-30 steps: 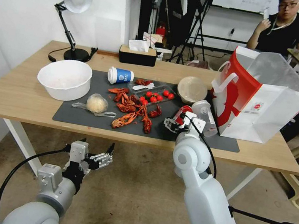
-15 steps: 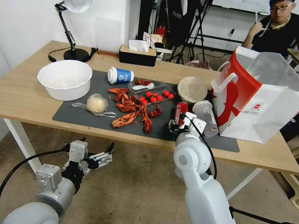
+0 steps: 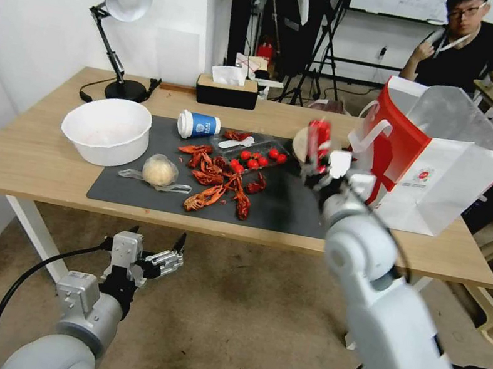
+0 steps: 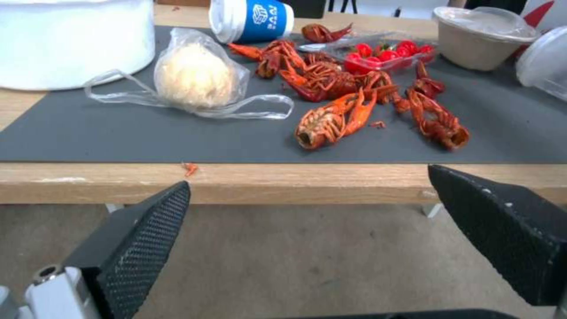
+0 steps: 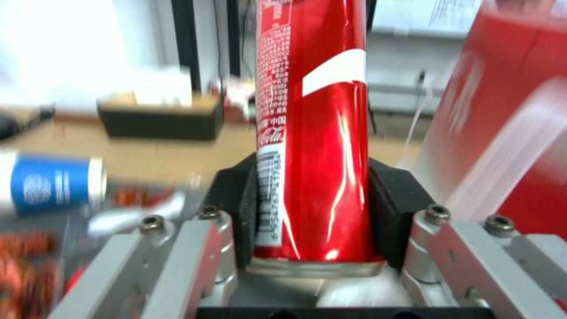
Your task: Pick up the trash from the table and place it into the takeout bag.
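While the left gripper [image 3: 157, 249] hangs open in front of the table [image 3: 34, 160], the right gripper [image 3: 318, 172] clamps the red soda can [image 3: 317, 138]. It hovers upright beside the takeout bag [image 3: 433, 173].

My right gripper [image 3: 320, 165] is raised on its extended arm, clamped on the can [image 3: 317, 138], while my left gripper [image 3: 154, 243] hangs low, fingers spread.

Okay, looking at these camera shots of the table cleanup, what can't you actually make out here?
- Inside of the takeout bag: head view, its own walls hide the contents.
- Clear plastic cup: left wrist view, cut off by the frame edge; in the head view the right gripper and its arm cover that spot.
- Top of the red soda can: right wrist view, cut off by the edge.
- Blue-and-white paper cup: right wrist view, blurred.
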`<state>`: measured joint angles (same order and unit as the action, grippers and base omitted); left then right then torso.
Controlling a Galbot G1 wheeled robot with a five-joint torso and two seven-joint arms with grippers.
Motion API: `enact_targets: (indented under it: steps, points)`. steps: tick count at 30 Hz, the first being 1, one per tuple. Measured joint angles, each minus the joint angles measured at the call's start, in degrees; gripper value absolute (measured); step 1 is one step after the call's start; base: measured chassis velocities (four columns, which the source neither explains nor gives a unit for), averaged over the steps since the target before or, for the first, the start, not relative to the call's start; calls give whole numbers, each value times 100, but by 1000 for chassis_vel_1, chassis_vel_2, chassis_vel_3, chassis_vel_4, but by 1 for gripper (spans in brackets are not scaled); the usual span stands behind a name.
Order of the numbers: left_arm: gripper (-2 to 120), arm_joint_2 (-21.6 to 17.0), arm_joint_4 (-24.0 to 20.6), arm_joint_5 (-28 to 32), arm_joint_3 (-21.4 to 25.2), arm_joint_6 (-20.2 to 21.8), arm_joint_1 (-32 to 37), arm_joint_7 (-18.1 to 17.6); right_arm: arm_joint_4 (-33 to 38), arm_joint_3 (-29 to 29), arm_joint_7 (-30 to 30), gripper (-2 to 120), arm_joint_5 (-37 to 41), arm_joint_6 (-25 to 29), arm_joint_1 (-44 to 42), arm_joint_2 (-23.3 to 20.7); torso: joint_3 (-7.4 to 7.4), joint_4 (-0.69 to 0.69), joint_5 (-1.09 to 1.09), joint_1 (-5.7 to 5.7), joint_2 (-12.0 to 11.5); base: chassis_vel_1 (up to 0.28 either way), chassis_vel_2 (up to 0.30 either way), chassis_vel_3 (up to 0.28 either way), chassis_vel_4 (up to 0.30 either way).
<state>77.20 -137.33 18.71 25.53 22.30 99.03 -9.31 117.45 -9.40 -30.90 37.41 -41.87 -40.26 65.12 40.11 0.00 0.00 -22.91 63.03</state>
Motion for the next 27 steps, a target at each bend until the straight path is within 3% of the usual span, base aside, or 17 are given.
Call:
enact_targets:
  steps: [9, 11, 24, 27]
  points:
    - [100, 11, -26, -7, 51, -11, 31, 2, -88, -275, -360, 19, 1187, 1, 1189, -703, 0, 0, -1, 0, 0, 0, 0, 0, 0]
    - [100, 31, -28, -24, 23, -35, 45, 2, -439, -652, -696, 7, 1740, 2, 1496, -1052, 0, -1, 1, -1, 0, 0, 0, 0, 0]
    - [100, 18, -47, -60, -24, -48, 60, 13, -777, -1268, -1244, 5, 2246, 0, 1205, -1546, 0, -1, 0, 0, 0, 0, 0, 0, 0]
    - [100, 22, -54, -73, -39, -49, 63, 24, -821, -1344, -1295, 10, 2396, -1, 1109, -1625, 0, -1, 1, 0, 0, 0, 0, 0, 0]
